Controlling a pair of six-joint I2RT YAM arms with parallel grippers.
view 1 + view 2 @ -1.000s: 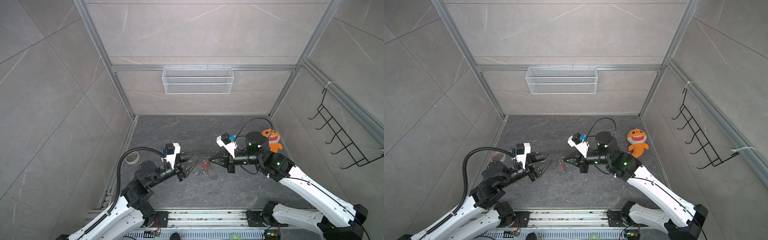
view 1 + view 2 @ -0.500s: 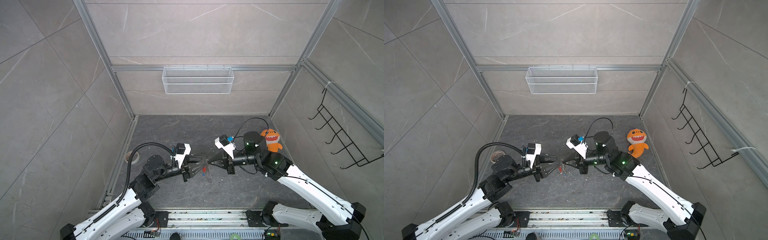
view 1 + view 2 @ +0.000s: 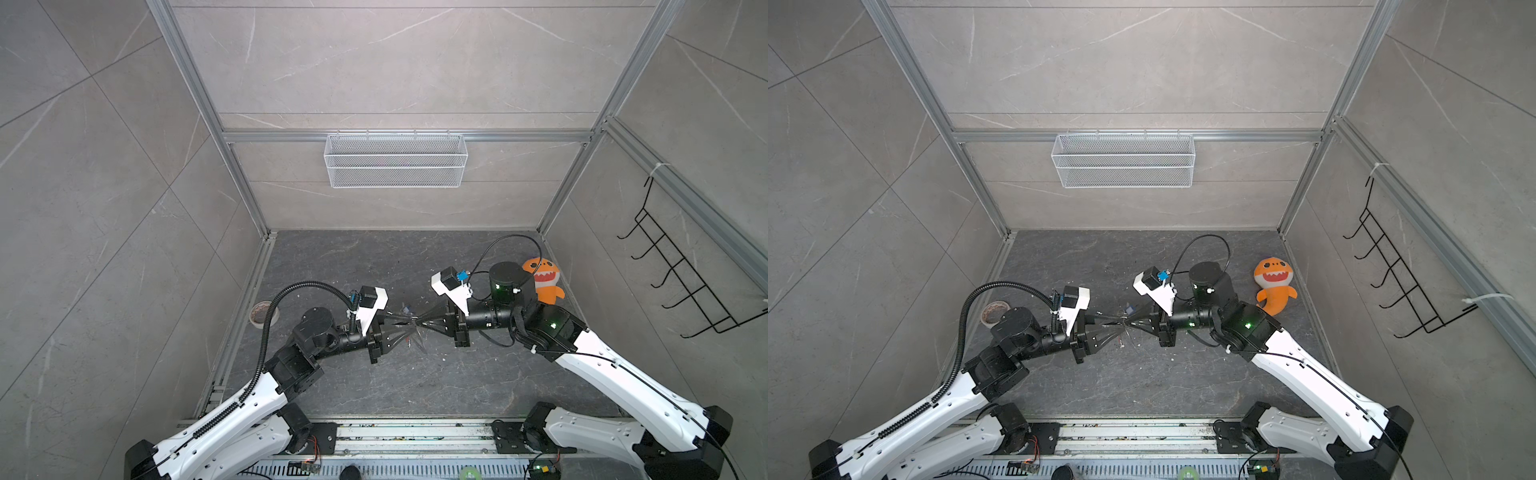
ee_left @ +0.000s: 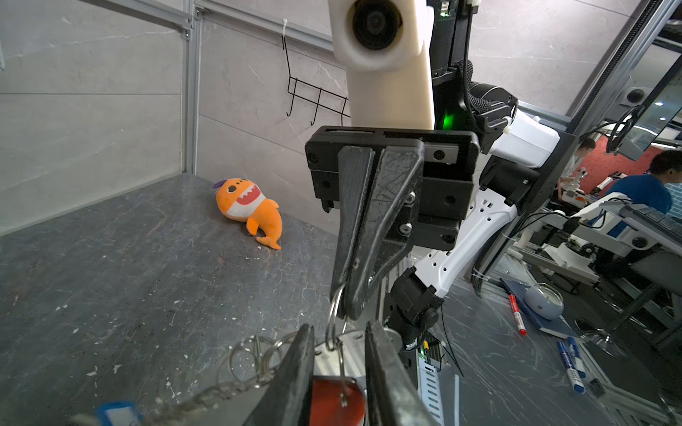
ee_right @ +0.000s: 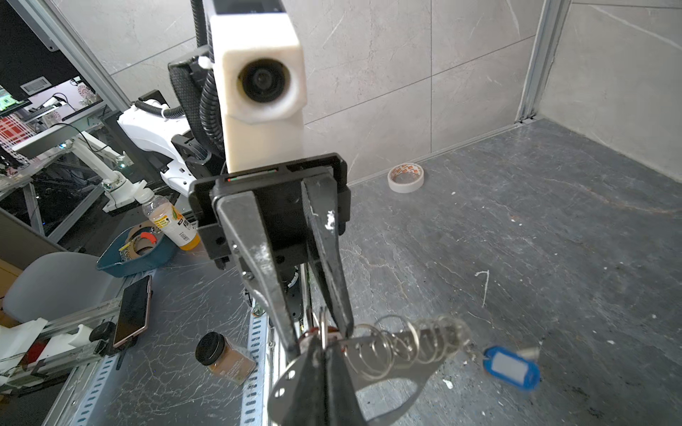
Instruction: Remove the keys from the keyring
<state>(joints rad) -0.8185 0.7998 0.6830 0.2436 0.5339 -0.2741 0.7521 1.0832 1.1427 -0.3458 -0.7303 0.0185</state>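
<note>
In both top views two arms meet tip to tip over the dark worktop (image 3: 374,266). The left gripper (image 3: 404,328) and right gripper (image 3: 419,326) have the keyring (image 3: 411,328) at their meeting point, raised off the surface near its middle. Also there are one plush shark (image 3: 542,282), one tape roll (image 3: 994,313) and one wire basket (image 3: 1123,160). In the left wrist view the right gripper's (image 4: 345,306) jaws are clenched on the keyring at one silver ring. The left jaws stand narrowly apart either side of the one red-tagged key (image 4: 337,402); I cannot tell whether they pinch it. In the right wrist view the flat grey keyring (image 5: 424,369) juts from the clenched right jaws. Its row of silver rings overlaps too much to count, and the one blue-tagged key (image 5: 513,369) is blurred at the far end.
</note>
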